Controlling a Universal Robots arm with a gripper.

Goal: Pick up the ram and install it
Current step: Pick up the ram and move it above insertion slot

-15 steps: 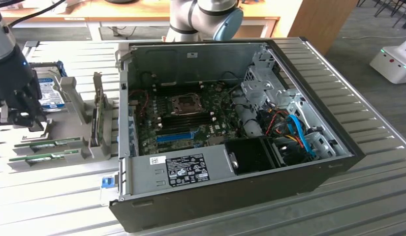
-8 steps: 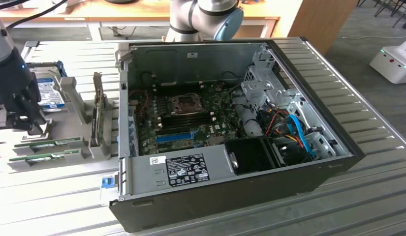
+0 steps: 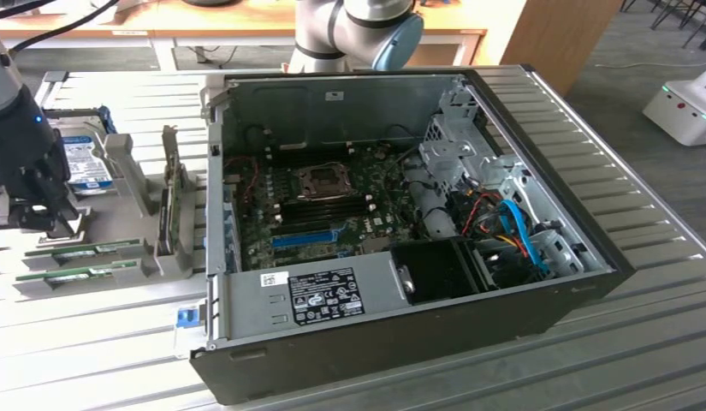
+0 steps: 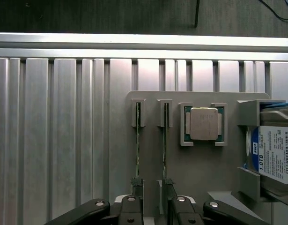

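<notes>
The end effector [image 4: 153, 206] has its fingers [image 4: 132, 206] only partly open and holds nothing. In the wrist view it hangs above one end of a grey holder [image 4: 200, 164] that lies on the ribbed metal tabletop [image 4: 64, 140].

Two sticks stand on edge in parallel slots of that holder, seen edge-on as thin green lines: one ram stick [image 4: 138, 140] and, just beside it, a second ram stick [image 4: 165, 140]. The near ends of both reach in under the fingertips (whether a finger touches either stick I cannot tell). Neither stick is lifted; both sit in their slots.

On the same holder, beside the second stick, a square processor [image 4: 203, 123] lies flat in its own recess. Further along, a hard drive [image 4: 275, 154] with a blue and white label stands in a bracket.

In the exterior view the end effector is at the exterior view's left, over the holder and well apart from the open computer case [image 3: 387, 360]. The case lies on its side with its motherboard [image 3: 364, 201] exposed, and a long blue slot [image 3: 304, 237] shows on the board.
</notes>
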